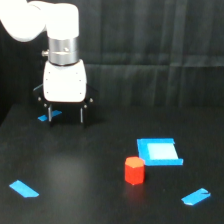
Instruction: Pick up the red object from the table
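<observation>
Black table: red object upright, beside blue square.

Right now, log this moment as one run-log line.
phase: approach | gripper: open, empty, at exterior view's left | red block: upright on table, untouched, beside blue square | next: likely move over block

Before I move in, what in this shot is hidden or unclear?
- Exterior view: arm above the wrist, cut off by the top-left edge.
- Blue strip behind the pincer, partly covered by its fingers.
- Red object: back faces hidden; image too soft to tell whether it touches the blue square.
</observation>
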